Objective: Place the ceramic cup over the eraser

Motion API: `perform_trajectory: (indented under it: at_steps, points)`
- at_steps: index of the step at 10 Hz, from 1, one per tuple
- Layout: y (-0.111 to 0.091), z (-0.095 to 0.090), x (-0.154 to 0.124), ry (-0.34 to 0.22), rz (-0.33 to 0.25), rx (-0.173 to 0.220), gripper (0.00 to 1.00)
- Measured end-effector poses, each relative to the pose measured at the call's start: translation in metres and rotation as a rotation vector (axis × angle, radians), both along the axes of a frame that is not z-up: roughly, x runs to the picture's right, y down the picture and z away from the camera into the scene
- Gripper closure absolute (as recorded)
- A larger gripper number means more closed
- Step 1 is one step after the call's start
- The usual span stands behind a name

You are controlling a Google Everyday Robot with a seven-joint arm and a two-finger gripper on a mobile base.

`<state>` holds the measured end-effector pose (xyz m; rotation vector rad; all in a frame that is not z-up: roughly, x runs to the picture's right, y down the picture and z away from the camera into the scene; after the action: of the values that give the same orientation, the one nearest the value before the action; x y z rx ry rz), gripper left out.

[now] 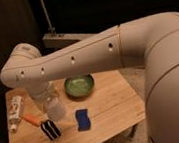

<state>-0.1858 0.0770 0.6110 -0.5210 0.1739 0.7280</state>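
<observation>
One white robot gripper (54, 107) hung well above the black white-striped eraser block (50, 129) on the wooden counter (109, 111). Its fingers were clamped on the small whitish-grey ceramic cup (56, 110).

Nothing readable anywhere, not even on the white tube (15, 111) lying by the table's (110, 118) left edge.

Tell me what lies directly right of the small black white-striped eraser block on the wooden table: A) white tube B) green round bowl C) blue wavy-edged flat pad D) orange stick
C: the blue wavy-edged flat pad lies right of the eraser; the gripper, holding the ceramic cup, hangs well above.
</observation>
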Motion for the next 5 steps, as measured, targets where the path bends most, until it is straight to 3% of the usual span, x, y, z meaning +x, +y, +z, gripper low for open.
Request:
perform_trajectory:
  at_steps: [5]
  points:
    - [0.019, -0.008, -0.018, -0.076, -0.060, -0.084, 1.00]
